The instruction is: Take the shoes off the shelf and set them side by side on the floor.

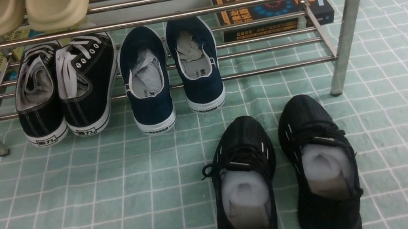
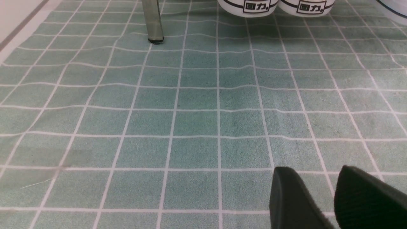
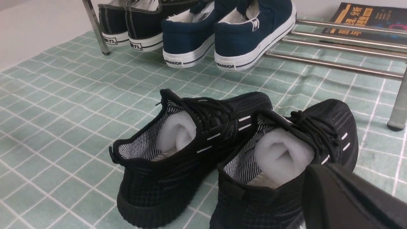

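Both black shoes (image 1: 285, 175) stand side by side on the green floor (image 1: 78, 200), toes toward the shelf (image 1: 349, 22), just in front of its right leg. White stuffing fills each opening. Canvas sneakers (image 1: 64, 87) and navy slip-ons (image 1: 170, 70) occupy the lower tier; beige slippers (image 1: 28, 11) sit on the upper bars. The left gripper (image 2: 334, 197) hangs over bare floor, fingers parted, grasping nothing. The right gripper (image 3: 346, 200) is clenched and empty, off to the right of the right-hand shoe; contact cannot be determined.

Even bright light, soft shadows, sharp focus, glinting shelf (image 1: 180, 15)
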